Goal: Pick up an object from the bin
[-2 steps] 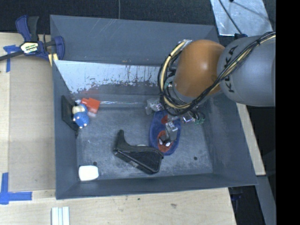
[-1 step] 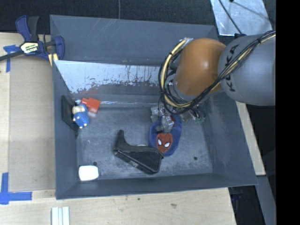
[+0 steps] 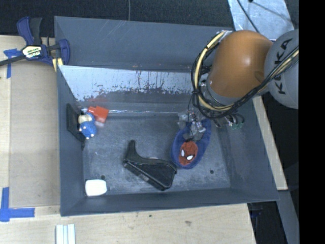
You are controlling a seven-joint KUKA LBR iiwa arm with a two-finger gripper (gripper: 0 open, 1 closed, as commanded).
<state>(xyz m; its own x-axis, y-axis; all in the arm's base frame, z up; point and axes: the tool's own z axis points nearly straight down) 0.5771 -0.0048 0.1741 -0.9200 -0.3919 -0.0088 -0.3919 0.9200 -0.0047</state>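
Bin (image 3: 152, 44): grey metal, a few loose items on its floor.

Arm: enters from the right edge, with an orange cover (image 3: 238, 62) and looped cables at the wrist.

Claw (image 3: 192, 128): low in the right half of the bin, near the back wall, at the upper end of a blue slipper (image 3: 189, 152). The cover and cables hide much of it. It cannot be told whether it is wide or narrow, or whether it touches the slipper.

Slipper: lies flat on the floor right of centre, with a red masked face printed on its front half and its toe towards the front edge.

Other items:
- A black shoe (image 3: 151, 170) just left of the slipper, towards the front edge.
- A white block (image 3: 95, 187) in the front left corner.
- A small blue and yellow figure (image 3: 87, 126) and an orange block (image 3: 99, 113) close together at the left wall.
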